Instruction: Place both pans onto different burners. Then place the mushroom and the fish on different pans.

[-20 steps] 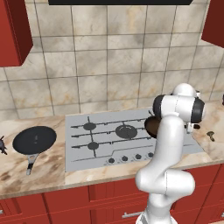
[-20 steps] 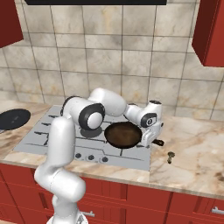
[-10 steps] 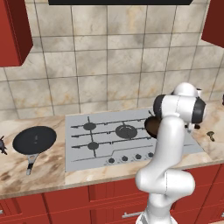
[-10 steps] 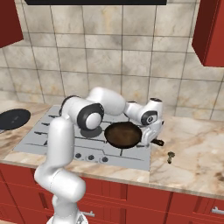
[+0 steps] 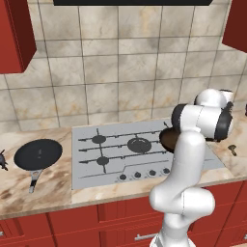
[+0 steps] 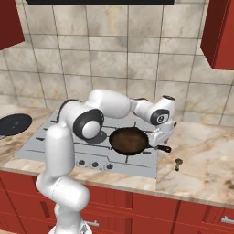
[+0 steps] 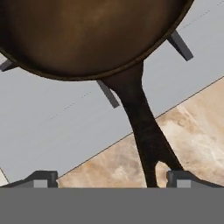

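**Brown pan released on right burner; fingers apart over its handle**

Left base view: the wide flat black frying pan with thin grey metal handle [image 5: 38,155] sat on the beige marble table [image 5: 53,193], well left of the silver-grey cooktop [image 5: 116,159], not on any burner. A tiny dark spiky grey-blue fish [image 5: 2,160] lay at the far left edge, just beside that pan. The deeper dark brown frying pan [image 5: 169,140] was mostly hidden behind the white arm, at the right end of the cooktop. A small dark brown mushroom lump [image 5: 232,149] sat on the table right of the cooktop. Risk, as a judgement: the long swing left for the black pan could clip the brown one.

Right base view: the brown pan [image 6: 129,140] sat on the right side of the cooktop [image 6: 41,146], its dark handle pointing right over the cooktop edge. The gripper [image 6: 162,138] hung at the handle. The mushroom [image 6: 178,164] lay nearby on the table [image 6: 205,160]. Risk: lifting off at a slant could drag the handle and pull the pan off its burner, or sweep the mushroom.

Hand view: the fingers [image 7: 43,178] stood wide apart, the pan handle [image 7: 146,131] running between them, closer to the right one and apparently not gripped. Pan bowl [image 7: 87,35] rested on black grate bars.

Room: beige tiled back wall, red cabinets above and below, dark hood overhead.
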Tool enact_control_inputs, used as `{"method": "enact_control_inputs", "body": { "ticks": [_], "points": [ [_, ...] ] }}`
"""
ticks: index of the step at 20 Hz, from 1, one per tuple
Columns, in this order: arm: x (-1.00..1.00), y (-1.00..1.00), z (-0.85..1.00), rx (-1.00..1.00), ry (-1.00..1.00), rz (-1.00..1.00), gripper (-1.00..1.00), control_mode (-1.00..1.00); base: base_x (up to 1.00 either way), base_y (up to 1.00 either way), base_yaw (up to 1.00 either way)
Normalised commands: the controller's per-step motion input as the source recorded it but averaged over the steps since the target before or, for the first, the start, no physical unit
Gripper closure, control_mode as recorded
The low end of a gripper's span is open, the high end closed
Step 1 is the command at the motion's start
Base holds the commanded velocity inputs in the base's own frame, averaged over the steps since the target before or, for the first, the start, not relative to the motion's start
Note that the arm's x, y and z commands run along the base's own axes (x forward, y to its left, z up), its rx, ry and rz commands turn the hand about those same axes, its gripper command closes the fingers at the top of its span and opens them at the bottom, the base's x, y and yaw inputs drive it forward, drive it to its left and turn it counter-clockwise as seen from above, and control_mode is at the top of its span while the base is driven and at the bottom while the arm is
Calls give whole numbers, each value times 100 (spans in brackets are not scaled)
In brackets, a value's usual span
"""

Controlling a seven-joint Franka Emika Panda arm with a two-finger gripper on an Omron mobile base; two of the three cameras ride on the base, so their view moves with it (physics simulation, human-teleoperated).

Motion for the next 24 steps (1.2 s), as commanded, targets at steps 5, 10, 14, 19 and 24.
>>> {"method": "enact_control_inputs", "body": {
  "ticks": [5,10,14,19,24],
  "points": [
    [-37,-15,12,2,0,-23,-100,-100,0,0,0],
    [-22,-18,1,3,0,-30,-100,-100,0,0,0],
    [-4,-23,0,0,0,-35,-100,-100,0,0,0],
    [-4,-26,0,0,0,-34,-100,-100,0,0,0],
    [-3,-23,0,-2,0,-32,-100,-100,0,0,0]
  ]
}}
